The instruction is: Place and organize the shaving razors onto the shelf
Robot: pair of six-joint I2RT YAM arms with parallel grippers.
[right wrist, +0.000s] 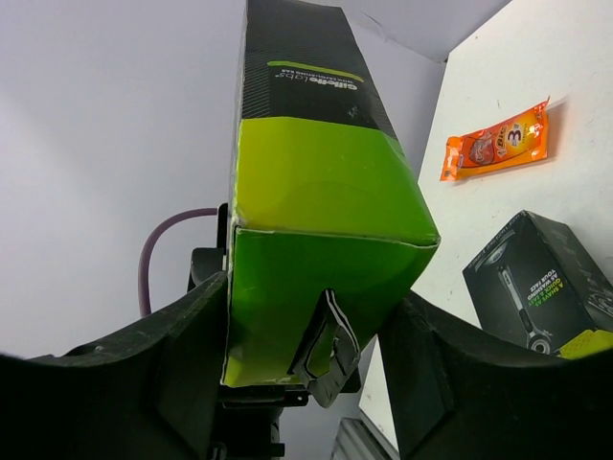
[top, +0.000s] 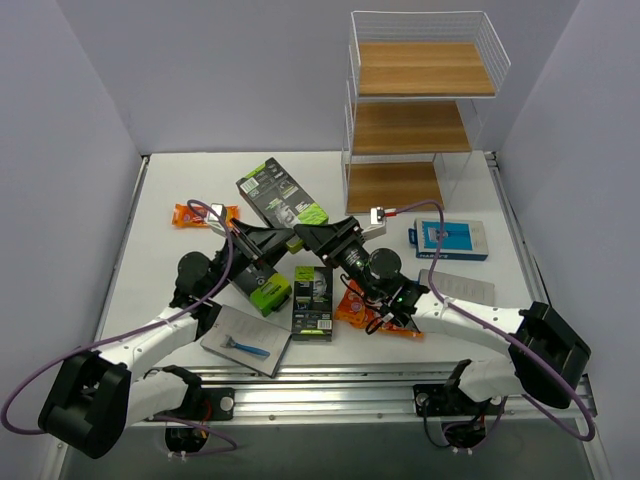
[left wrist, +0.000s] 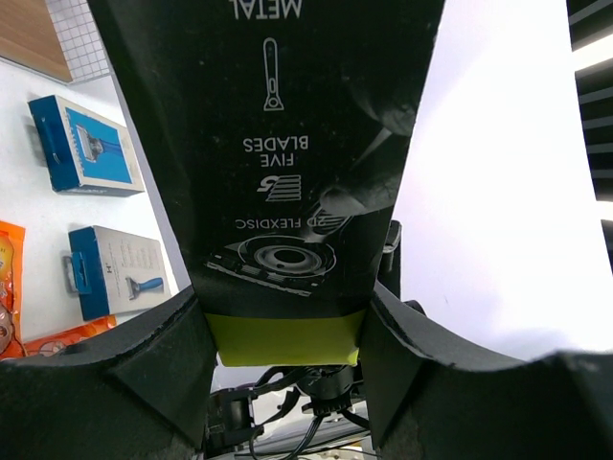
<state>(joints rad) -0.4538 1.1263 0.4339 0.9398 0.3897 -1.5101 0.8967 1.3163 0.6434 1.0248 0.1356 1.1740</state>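
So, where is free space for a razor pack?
The three wooden boards of the white wire shelf are bare. The white table is free far left, behind the glossy orange packet. The middle, around the left gripper and right gripper clamping the black-and-lime box, is crowded.

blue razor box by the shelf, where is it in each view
top external: right of centre, the blue razor box lies flat just in front of the shelf.
left wrist: upper left, below the shelf corner.
right wrist: not in it.
Shared landmark: the shelf, seen in the top external and left wrist views only.
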